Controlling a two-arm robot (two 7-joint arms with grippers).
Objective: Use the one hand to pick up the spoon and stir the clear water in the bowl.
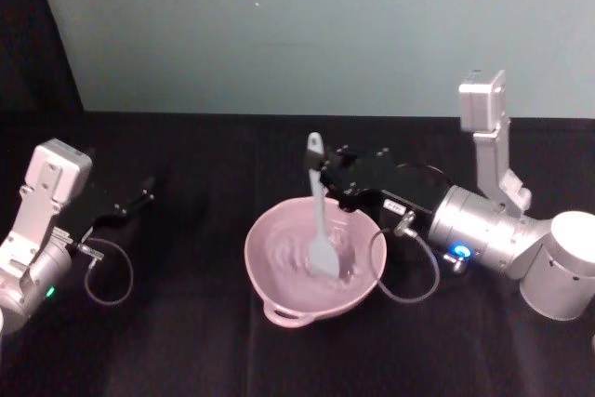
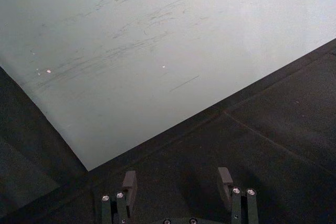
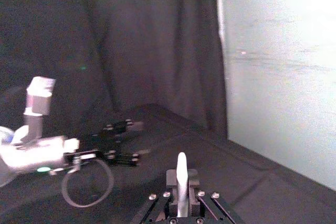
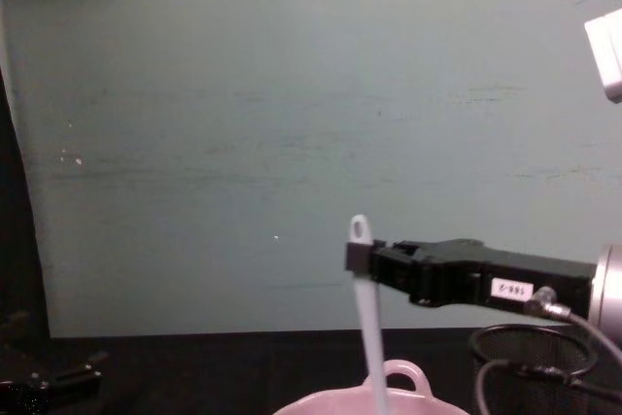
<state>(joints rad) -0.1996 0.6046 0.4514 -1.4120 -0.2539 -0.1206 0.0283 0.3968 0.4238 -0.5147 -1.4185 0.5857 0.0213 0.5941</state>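
A black-draped counter point(image 1: 186, 350) runs across the work area, with a pale green wall panel point(image 1: 279, 25) standing behind it. The right arm reaches in from the right over the counter, its silver wrist point(image 1: 483, 234) lit by a blue ring, and the right gripper point(image 1: 325, 174) sits above the far rim of the bowl with its fingers clamped together on the spoon's handle. The right wrist view shows this grip plainly, the handle point(image 3: 181, 170) rising between the closed gripper point(image 3: 181, 181) fingers. The left arm rests at the left edge of the counter, well apart from the bowl. Its left gripper point(image 1: 139, 197) points toward the wall, and its fingers point(image 2: 128, 182) stand apart with nothing between them (the left wrist view shows bare counter and wall through the gap). The pale pink bowl point(image 1: 270, 262) sits near the middle of the counter, its small loop handle point(image 1: 288, 317) on the near rim. In the chest view a black wire-mesh cup point(image 4: 525, 362) stands to the right of the bowl, under the right gripper point(image 4: 360, 258). The white spoon point(image 1: 321, 225) is nearly upright, leaning slightly. Its flat blade point(image 1: 324, 258) is down inside the bowl and the holed end of its handle point(image 4: 360, 230) pokes up above the gripper.
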